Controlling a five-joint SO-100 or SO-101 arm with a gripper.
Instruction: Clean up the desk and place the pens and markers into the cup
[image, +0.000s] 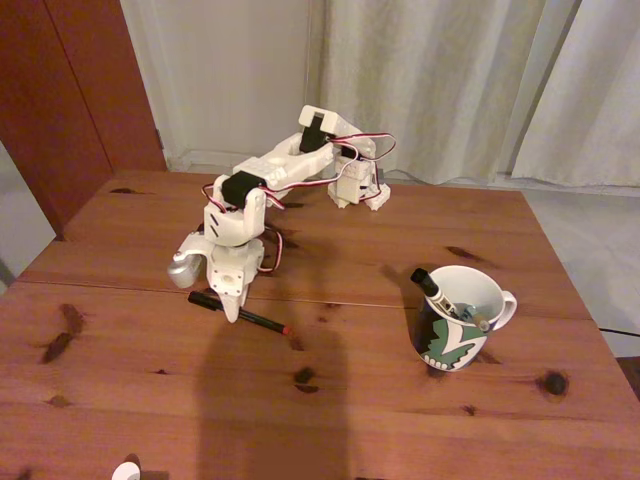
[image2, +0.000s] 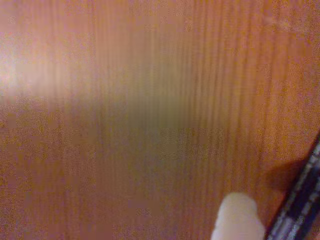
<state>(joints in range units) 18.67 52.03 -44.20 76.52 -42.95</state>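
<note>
Nearest the fixed camera, at the bottom edge, a small white object (image: 126, 470) pokes into frame; what it is cannot be told. Above it spreads the reddish-brown pine surface (image: 400, 400), knotted and crossed by a seam. Left of centre lies the black pen with a red tip (image: 240, 313), flat on the wood and slanting down to the right. The gripper (image: 232, 310) points straight down on it, one white fingertip touching or just over the barrel. In the wrist view a pale finger (image2: 239, 220) sits at the bottom edge with the dark pen (image2: 300, 200) just beside it at lower right. Whether the fingers are open or closed cannot be told.

The risk is that the pen looks off-centre to the gripper; a grasp here could catch only its edge and roll or flick the slim barrel away.

At right of centre stands the white mug (image: 462, 318), green and dark pattern low on its side, handle to the right. The white marker with a black cap (image: 432, 287) leans inside.
</note>
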